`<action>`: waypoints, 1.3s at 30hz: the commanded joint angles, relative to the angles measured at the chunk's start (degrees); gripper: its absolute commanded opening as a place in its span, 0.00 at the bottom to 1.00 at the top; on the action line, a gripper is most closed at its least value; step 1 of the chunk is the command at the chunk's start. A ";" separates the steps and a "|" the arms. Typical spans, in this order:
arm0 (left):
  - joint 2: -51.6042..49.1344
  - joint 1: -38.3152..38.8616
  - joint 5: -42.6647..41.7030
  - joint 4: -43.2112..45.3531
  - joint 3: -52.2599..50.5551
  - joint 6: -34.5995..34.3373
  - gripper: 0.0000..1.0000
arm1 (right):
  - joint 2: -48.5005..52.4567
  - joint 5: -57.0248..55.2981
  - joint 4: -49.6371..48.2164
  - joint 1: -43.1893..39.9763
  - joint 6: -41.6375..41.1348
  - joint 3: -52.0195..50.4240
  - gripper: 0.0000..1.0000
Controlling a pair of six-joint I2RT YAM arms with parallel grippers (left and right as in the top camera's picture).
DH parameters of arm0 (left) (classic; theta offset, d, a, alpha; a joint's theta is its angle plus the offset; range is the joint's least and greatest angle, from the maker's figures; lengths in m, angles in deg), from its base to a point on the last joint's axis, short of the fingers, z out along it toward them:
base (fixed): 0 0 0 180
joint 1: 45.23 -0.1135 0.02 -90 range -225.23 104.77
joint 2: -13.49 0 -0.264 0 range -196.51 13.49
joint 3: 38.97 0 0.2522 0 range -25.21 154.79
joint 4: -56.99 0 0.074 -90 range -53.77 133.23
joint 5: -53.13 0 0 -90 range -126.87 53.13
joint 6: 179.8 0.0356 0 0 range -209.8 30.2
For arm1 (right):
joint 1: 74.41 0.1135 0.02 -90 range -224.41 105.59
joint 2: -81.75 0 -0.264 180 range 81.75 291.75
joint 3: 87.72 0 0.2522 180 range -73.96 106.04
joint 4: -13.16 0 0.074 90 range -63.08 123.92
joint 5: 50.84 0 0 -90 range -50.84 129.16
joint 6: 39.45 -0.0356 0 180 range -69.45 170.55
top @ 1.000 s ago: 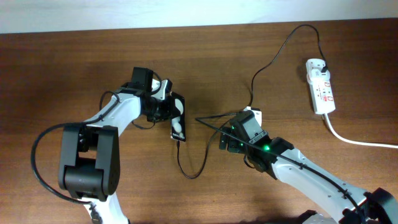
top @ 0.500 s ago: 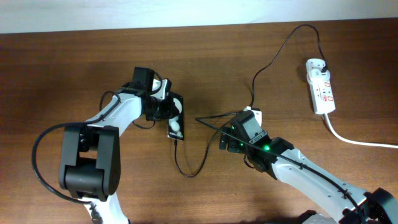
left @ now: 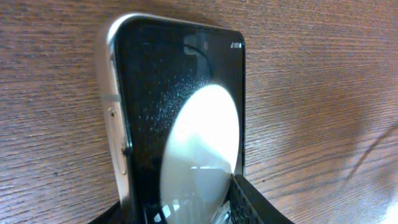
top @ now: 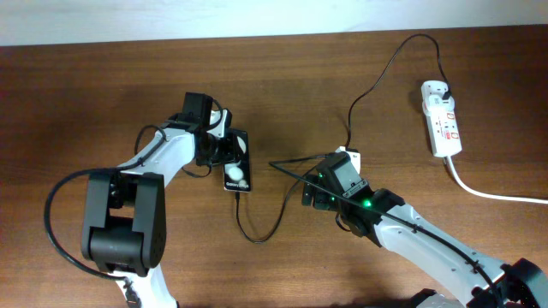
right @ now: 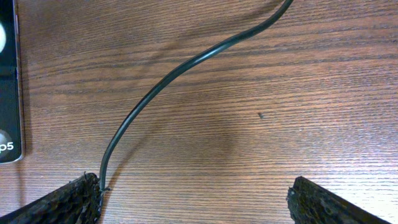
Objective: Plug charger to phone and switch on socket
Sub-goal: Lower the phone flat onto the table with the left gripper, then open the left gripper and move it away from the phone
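Since the earlier frames the phone (top: 236,162) has slid leftward, its screen turned further up. It lies loose at the left gripper (top: 224,154). The charger (right: 166,76) meets its lower end. We see the right gripper (right: 199,199) with jaws spread, one finger touching the charger, and the socket (top: 443,120) well apart.

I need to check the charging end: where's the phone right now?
Overhead, the phone is left of centre, let go by the left claw, with the charger looping just below it.
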 commanded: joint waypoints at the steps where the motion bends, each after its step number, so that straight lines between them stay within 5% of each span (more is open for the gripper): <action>1: -0.42 -0.04 1.18 -0.07 -0.39 1.07 0.41 | -0.48 0.09 -0.02 -0.22 0.46 -0.07 0.99; 39: -0.42 -0.04 1.18 -0.09 -0.39 1.07 0.43 | -0.48 0.09 -0.02 -0.22 0.46 -0.07 0.98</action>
